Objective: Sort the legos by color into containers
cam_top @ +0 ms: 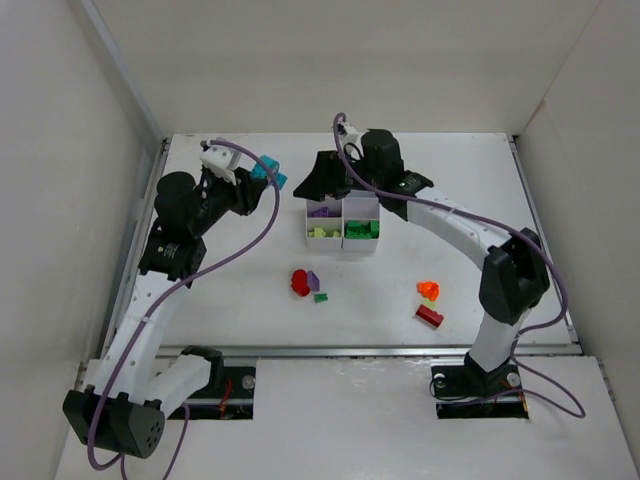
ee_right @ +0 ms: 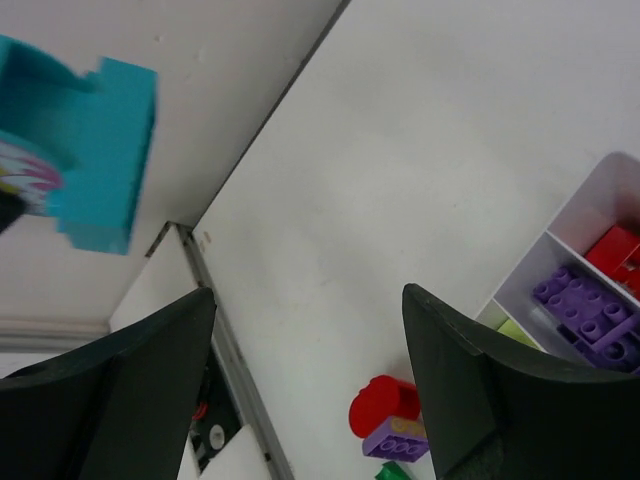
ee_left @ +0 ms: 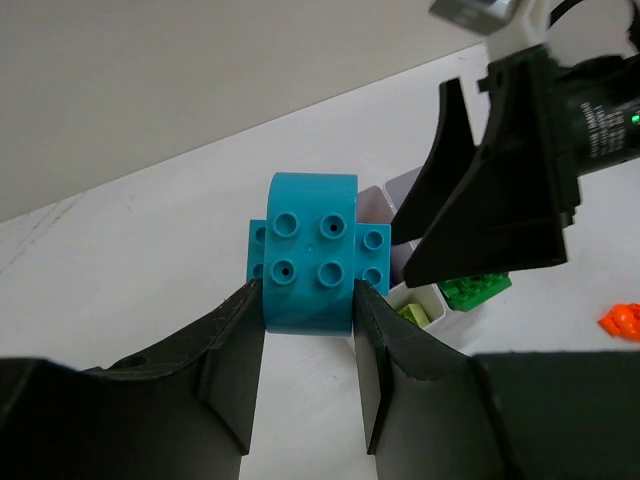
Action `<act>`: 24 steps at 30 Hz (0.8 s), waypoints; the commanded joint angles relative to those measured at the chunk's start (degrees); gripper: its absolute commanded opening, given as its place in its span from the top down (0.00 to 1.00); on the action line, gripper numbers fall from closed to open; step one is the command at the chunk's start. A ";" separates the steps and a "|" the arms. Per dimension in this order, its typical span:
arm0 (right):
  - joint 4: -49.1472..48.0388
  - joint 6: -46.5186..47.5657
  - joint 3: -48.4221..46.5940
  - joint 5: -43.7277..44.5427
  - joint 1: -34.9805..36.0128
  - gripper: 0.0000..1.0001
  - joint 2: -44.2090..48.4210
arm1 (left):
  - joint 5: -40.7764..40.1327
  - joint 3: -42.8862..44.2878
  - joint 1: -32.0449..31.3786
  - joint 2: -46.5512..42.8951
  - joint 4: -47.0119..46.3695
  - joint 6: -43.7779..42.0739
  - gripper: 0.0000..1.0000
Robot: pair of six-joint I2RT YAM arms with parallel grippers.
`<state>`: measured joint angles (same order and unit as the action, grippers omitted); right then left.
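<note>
- White walls [cam_top: 300, 60] on three sides, a white desk [cam_top: 240, 300] below, and both arms are reaching up to the far end.
- The left pincer [ee_left: 308, 300] is clenched on the cyan brick [ee_left: 312, 250], one finger on each flank. The studs face its own camera and the brick is lifted clear of the desk.
- Here's the line that matters: the tray [cam_top: 343, 247] sits off to the left pincer's right and a touch nearer the bases. It is close by, but not underneath. Its long side looks to run away from the bases.
- The right pincer [ee_right: 308, 295] is released, jaws spread wide with nothing between them. It hangs over the tray's far end, nearer the tray than the left one, and I'd say it stands in the way of a drop.
- In the tray, purple bricks [cam_top: 320, 211] lie just bases-side of the right pincer. Yellow-green bricks [cam_top: 322, 232] fill the next cell nearer, with green bricks [cam_top: 362, 230] beside those. The right wrist view shows a red brick [ee_right: 620, 250] in the cell past the purple.
- There is no cyan in any cell I can see. The cell beside the purple looks bare, so it is a likely target.
- Loose on the desk, well away from both pincers: a red piece [cam_top: 299, 282] touching a purple piece [cam_top: 313, 279], a small green piece [cam_top: 320, 297], an orange piece [cam_top: 429, 290] and a red block [cam_top: 429, 316].
</note>
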<state>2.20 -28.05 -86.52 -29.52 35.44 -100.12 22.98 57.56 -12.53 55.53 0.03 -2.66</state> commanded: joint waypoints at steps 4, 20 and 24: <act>-7.99 -6.49 -6.82 -10.91 0.76 0.20 -3.24 | 1.19 -0.43 -0.12 -0.42 -4.52 -2.00 1.00; -19.07 -11.75 -6.12 -15.92 1.30 0.25 -5.79 | 3.74 -1.13 -0.12 1.25 -1.70 -2.71 1.00; -21.01 -12.29 -6.12 -15.92 1.30 0.30 -5.79 | 3.74 -1.13 -0.12 1.25 -1.70 -2.71 1.00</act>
<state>-13.13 -38.96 -89.76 -44.07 36.14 -105.73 25.30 56.58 -12.53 57.43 0.40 -4.73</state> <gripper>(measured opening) 0.712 0.333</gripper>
